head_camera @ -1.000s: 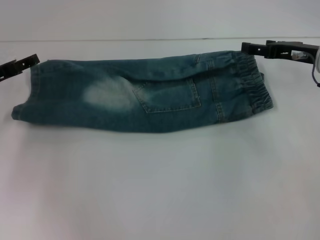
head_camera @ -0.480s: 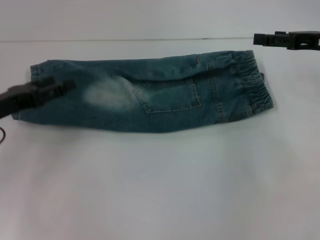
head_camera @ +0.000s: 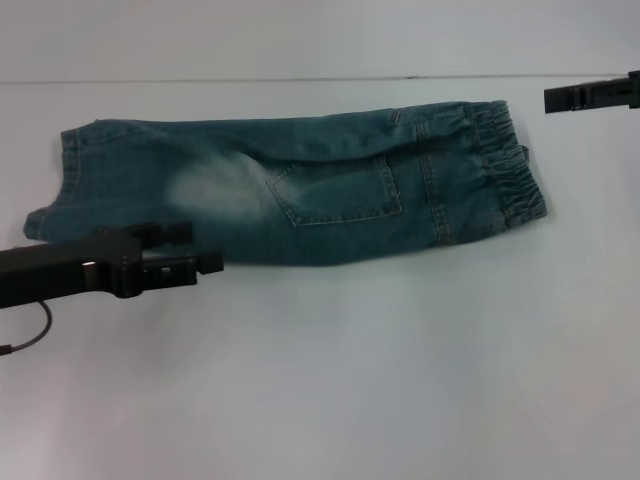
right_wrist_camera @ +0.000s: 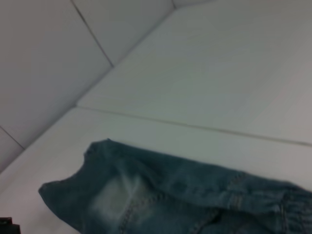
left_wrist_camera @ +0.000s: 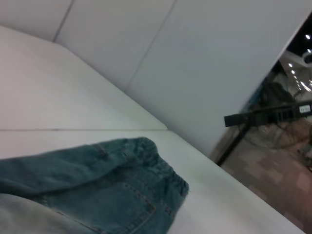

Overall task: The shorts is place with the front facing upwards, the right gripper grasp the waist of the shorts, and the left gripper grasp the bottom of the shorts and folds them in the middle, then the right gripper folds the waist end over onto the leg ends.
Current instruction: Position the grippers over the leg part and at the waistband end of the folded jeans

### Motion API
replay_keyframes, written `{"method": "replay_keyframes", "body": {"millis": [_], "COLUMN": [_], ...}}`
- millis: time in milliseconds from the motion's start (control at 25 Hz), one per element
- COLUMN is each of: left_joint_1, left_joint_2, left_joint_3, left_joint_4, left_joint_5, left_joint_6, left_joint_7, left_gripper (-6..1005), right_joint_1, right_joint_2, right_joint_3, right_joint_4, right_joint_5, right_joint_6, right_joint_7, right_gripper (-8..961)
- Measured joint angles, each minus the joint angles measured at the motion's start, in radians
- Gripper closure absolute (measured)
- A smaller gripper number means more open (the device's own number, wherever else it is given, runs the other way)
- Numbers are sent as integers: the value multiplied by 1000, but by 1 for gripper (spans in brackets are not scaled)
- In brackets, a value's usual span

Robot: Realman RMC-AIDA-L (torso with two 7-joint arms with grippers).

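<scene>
The blue denim shorts (head_camera: 300, 190) lie folded lengthwise on the white table (head_camera: 400, 380), back pocket up. The elastic waist (head_camera: 505, 165) is on the right and the leg ends (head_camera: 60, 185) on the left. My left gripper (head_camera: 205, 248) hovers at the near edge of the leg half, open, holding nothing. My right gripper (head_camera: 552, 98) is at the far right, beyond the waist and apart from it. The left wrist view shows the shorts' waist end (left_wrist_camera: 146, 161) with the right gripper (left_wrist_camera: 234, 118) farther off. In the right wrist view the shorts (right_wrist_camera: 161, 195) run along the lower part.
The table's far edge (head_camera: 300, 80) meets a pale wall behind the shorts. Bare white tabletop lies in front of the shorts. A thin cable (head_camera: 30, 335) hangs from the left arm at the left edge.
The left gripper has come away from the far leg corner, toward the near edge and to the right. The right gripper has drawn back to the right. The shorts lie unmoved.
</scene>
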Motion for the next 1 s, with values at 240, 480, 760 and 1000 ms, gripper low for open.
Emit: {"method": "replay_keyframes", "body": {"millis": [240,480,760,1000], "left_joint_1": [-24,-38,-43,-43], "left_joint_2": [-3,-6,-8,-13], "left_joint_3": [51,66,73,76], "left_joint_4": [-6,-16,-45,-61], "left_joint_5": [6,7,7,7], "left_joint_6": [-7,-26,-51,-63], "left_joint_7": [-4,-7,-8,-8], "left_gripper": [107,107,108,108], "right_joint_1": [59,94,97,98], "right_joint_2": [9,32,38,42], "right_joint_3": [-23,-97,-143,-154], "right_joint_4": [-18,39,128,179], "right_joint_5": [-209,-318,-325,-326], "right_joint_6": [12,96,202,286], "right_joint_7": [120,142,135,119], "right_gripper": [-6,-4,0,6]}}
